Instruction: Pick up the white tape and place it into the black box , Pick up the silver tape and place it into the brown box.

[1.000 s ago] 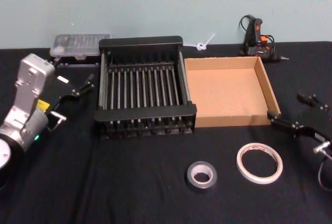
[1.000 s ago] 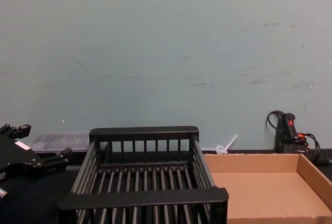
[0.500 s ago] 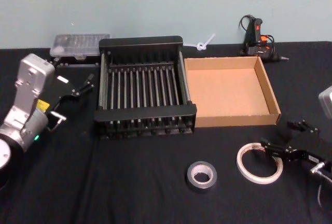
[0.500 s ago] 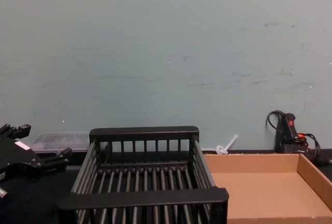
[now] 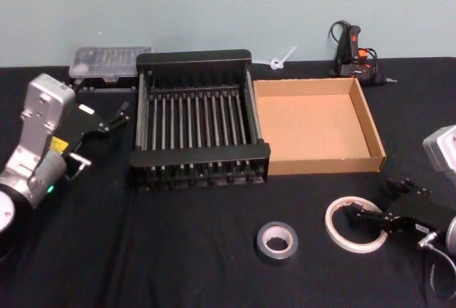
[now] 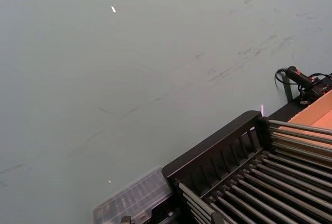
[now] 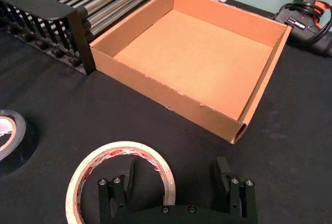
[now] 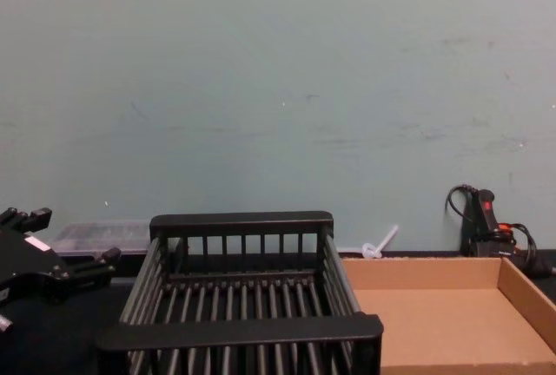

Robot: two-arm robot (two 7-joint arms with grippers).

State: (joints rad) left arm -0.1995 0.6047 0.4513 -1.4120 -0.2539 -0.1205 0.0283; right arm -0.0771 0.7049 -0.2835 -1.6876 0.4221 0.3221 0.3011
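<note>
The white tape [image 5: 342, 212] [image 7: 85, 175] lies flat on the black cloth near the front right. My right gripper [image 5: 374, 199] [image 7: 174, 182] is open and low at the tape's right side: one finger sits over its hole, the other outside its rim. To its left lies the silver tape [image 5: 288, 247] [image 7: 13, 141], apart from the gripper. Behind them stand the black box [image 5: 194, 57] [image 8: 239, 223] and, on its right, the brown box [image 5: 313, 165] [image 7: 161, 92]; I see nothing inside either. My left gripper [image 5: 100, 140] [image 8: 69, 240] stays open left of the black box.
A clear plastic case [image 5: 110, 60] sits behind the black box's left corner. A black glue gun [image 5: 353, 55] with its cable and a white zip tie [image 5: 281, 58] lie at the table's back edge against the wall.
My right gripper has come forward and left from the brown box's front right corner and dropped down around the white tape's right rim. The left arm and both tapes have not moved.
</note>
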